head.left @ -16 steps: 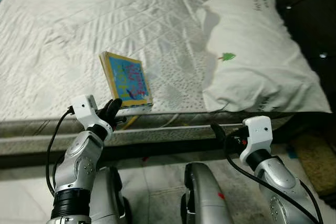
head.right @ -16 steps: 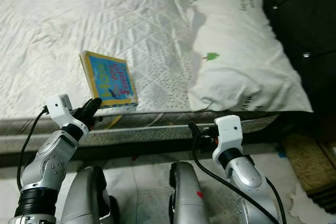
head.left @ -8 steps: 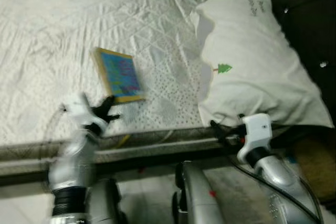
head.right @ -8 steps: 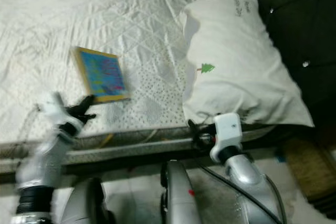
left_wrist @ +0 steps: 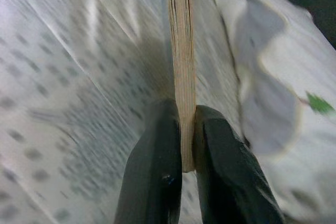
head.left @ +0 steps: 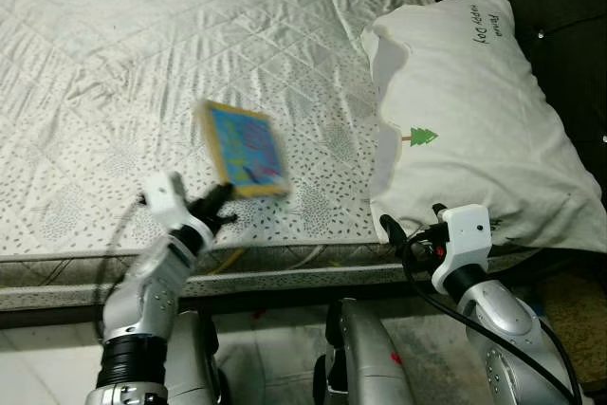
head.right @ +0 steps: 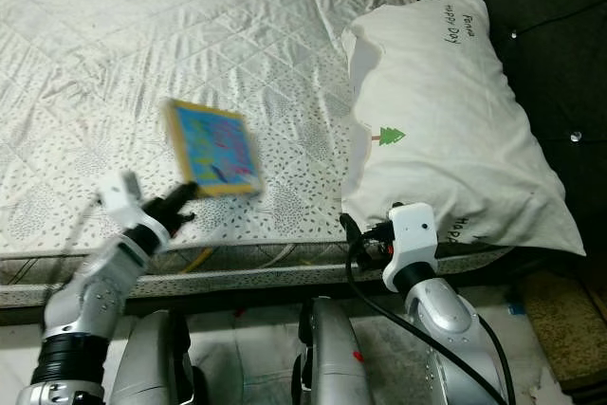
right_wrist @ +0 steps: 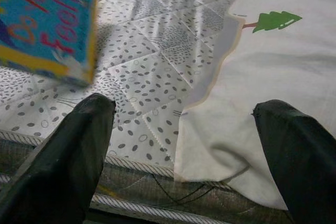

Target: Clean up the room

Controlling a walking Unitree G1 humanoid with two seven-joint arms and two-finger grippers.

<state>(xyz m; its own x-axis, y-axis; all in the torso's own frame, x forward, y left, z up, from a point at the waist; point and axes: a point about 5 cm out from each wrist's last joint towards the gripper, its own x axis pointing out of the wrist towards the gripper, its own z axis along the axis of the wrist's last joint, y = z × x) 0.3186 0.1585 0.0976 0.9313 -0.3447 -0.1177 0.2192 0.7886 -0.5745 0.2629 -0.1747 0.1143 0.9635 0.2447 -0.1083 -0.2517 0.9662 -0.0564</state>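
Note:
A blue book with a yellow border [head.left: 243,149] hangs tilted above the white quilted mattress [head.left: 114,64], blurred with motion. My left gripper [head.left: 220,205] is shut on its lower edge; in the left wrist view both black fingers [left_wrist: 157,177] pinch the book's thin spine [left_wrist: 181,66]. My right gripper [right_wrist: 184,145] stands open at the mattress's front edge, below the white pillow [head.left: 474,111], and holds nothing. The book's corner [right_wrist: 47,24] also shows in the right wrist view.
The pillow with a small green tree print [head.left: 419,136] lies at the mattress's right end against a dark tufted headboard [head.left: 569,7]. A yellow cable [head.left: 220,258] hangs at the mattress's front edge. Pale floor lies below, and a brown mat [head.left: 583,305] lies at the right.
The left gripper has carried the book farther in over the mattress. The camera has shifted. The right arm has stayed by the pillow.

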